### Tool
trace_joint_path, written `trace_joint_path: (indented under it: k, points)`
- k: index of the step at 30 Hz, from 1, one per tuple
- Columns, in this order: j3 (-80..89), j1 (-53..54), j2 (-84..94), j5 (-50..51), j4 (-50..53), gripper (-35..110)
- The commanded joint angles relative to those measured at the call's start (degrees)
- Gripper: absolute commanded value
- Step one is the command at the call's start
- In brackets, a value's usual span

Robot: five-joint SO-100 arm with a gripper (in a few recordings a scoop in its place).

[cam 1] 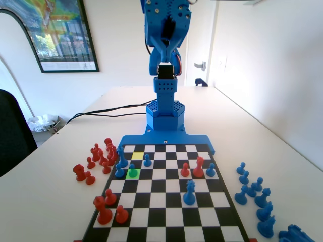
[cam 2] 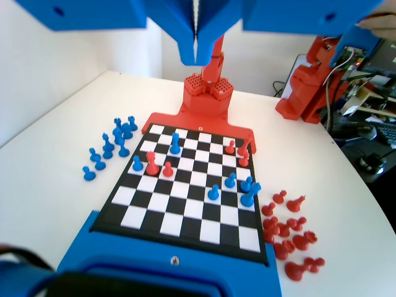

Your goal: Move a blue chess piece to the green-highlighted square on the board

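Pincer [cam 2: 195,52] hanging high over the board [cam 1: 166,217], jaws clenched, carrying nothing. Blue pawn [cam 1: 132,171] already sitting on the green square [cam 1: 132,174]. Judging placement done; any retreat should be staying high, clearing neighbouring pieces.

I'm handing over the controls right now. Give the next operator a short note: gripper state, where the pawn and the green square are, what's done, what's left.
Gripper: raised high above the board, shut and holding nothing.
Blue chess piece: a pawn already stands on the green-highlighted square, in the fixed view on the board's left side, next to a taller blue piece.
The pale yellow-green square, two rows farther toward the arm, is bare.
Done: by the look of it, the pawn is placed and released.
Left: probably nothing but confirming that the pawn sits upright within the square, then parking the arm.
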Motion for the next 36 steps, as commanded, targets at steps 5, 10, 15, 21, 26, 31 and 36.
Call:
trace_joint_path:
  k: [5,10,15,21,26,31,36]
  points:
    - [0.09,-0.53,6.15,-0.35,-2.20,1]
    - [0.26,0.62,8.26,-0.62,-2.81,1]
    - [0.26,1.23,8.35,-0.44,-2.81,1]
    - [0.26,1.32,8.35,-0.26,-2.72,1]
    - [0.26,1.32,8.35,-0.26,-2.72,1]
    - [0.26,1.32,8.35,-0.26,-2.72,1]
    - [0.26,1.32,8.35,-0.26,-2.72,1]
